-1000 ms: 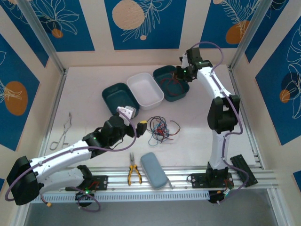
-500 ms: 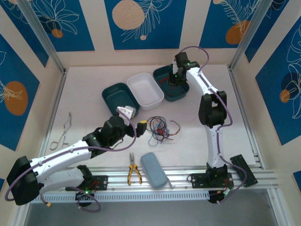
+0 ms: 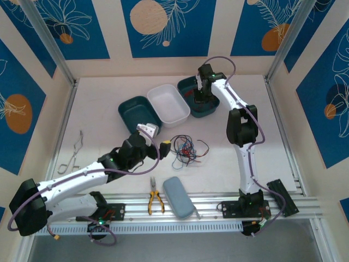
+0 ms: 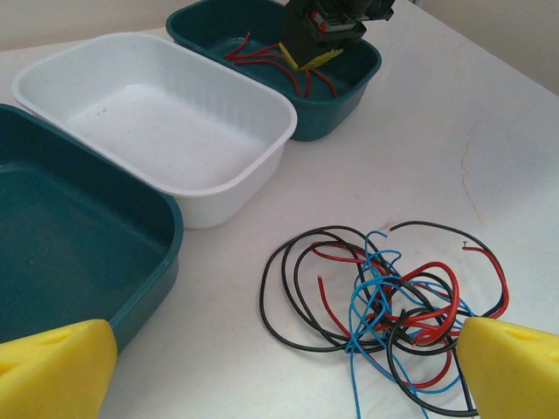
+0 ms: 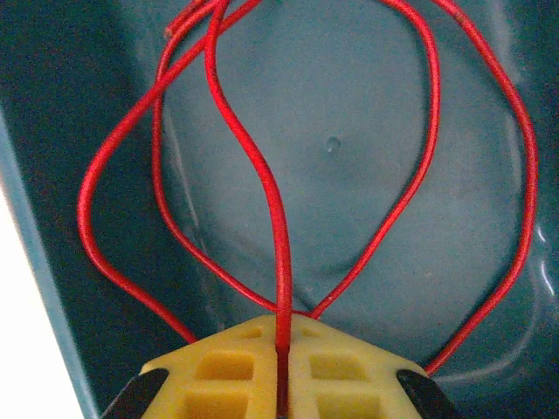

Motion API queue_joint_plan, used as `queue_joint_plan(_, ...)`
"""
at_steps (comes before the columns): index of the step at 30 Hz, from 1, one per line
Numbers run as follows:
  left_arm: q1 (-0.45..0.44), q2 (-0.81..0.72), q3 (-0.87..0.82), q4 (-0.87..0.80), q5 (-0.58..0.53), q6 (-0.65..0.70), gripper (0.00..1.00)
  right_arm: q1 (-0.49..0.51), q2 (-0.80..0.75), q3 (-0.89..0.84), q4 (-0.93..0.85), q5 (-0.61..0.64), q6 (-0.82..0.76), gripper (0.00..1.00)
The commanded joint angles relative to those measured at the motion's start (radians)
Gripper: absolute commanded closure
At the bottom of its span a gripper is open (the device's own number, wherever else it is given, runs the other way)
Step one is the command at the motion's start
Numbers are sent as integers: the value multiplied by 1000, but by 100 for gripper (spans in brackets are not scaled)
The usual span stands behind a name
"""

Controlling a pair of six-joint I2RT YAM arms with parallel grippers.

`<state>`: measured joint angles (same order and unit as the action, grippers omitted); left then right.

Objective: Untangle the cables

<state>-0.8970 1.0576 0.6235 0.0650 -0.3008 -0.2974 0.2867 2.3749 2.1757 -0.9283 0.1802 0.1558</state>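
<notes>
A tangle of black, red and blue cables [image 3: 186,149] [image 4: 393,301] lies on the table in front of my left gripper [image 3: 155,143] [image 4: 279,367]. That gripper stands open, its yellow fingertips [image 4: 52,371] wide apart and nothing between them. My right gripper [image 3: 200,96] [image 5: 281,367] is down inside the far teal bin [image 3: 210,106] [image 5: 393,218]. It is shut on a red cable [image 5: 262,175] that rises from between the yellow pads. More red cable loops [image 4: 262,54] lie on that bin's floor.
A white tray [image 3: 169,103] [image 4: 148,113] and a second teal bin [image 3: 136,112] [image 4: 70,236] stand left of the far bin. Yellow-handled pliers [image 3: 155,201] and a grey-blue case [image 3: 179,197] lie near the front rail. Metal tongs [image 3: 71,155] rest at the left.
My right gripper has lowered into the far teal bin with the red cable. The left arm has barely moved.
</notes>
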Motion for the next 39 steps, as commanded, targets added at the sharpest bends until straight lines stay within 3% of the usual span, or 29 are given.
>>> queue_joint_plan(1, 6, 7, 19, 6, -6, -6, 0, 10, 5, 35, -39, 31, -31, 87)
queue_joint_plan(13, 6, 1, 18, 4, -8, -8, 0, 31, -81, 28, -69, 31, -14, 48)
queue_joint_plan(17, 6, -6, 13, 4, -12, -8, 0, 39, -128, 1, -65, 52, 4, 39)
queue_joint_plan(21, 7, -13, 7, 1, -12, -9, 0, 40, -177, -31, -54, 62, 24, 33)
queue_joint_plan(29, 7, -30, 0, -5, -21, -19, 0, 56, -317, -136, -41, 77, 115, 32)
queue_joint_plan(39, 13, 29, 34, -19, 7, -49, 0, 91, -666, -531, 57, 68, 284, 33)
